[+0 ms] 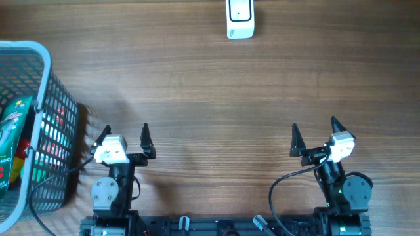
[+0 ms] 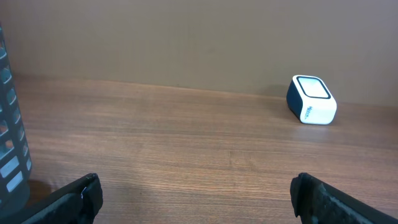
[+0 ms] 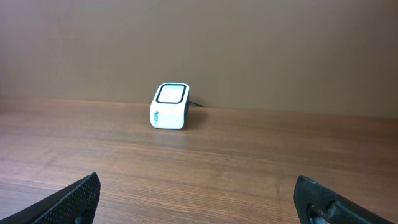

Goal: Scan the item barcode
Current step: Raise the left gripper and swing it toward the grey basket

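Overhead: L gripper (image 1: 126, 131) at approx 7 o'clock, well above the table (image 1: 210, 98), jaws spread wide, nothing between them. R gripper (image 1: 315, 126) at approx 5 o'clock, jaws likewise spread wide and bare. Both point toward 12 o'clock and are well apart from each other.

Scanner (image 1: 239, 19), white w/ dark sides, sits at 12 o'clock by the far table edge, partly cut off by the frame, well apart from both grippers.

Basket (image 1: 44, 85), grey mesh, at 9 o'clock, just beside the L arm. Green pack (image 1: 14, 124) lies inside it w/ red items under or beside it. No barcode can be made out.

L wrist cam: L gripper (image 2: 196, 186) fingers at both lower corners, bare wood between. Scanner (image 2: 311, 99) at 2 o'clock, window facing up. Basket (image 2: 9, 143) wall at 9 o'clock.

R wrist cam: R gripper (image 3: 198, 183) same wide stance. Scanner (image 3: 170, 107) at 11 o'clock, upright on the table, thin dark cable (image 3: 196, 104) behind it.
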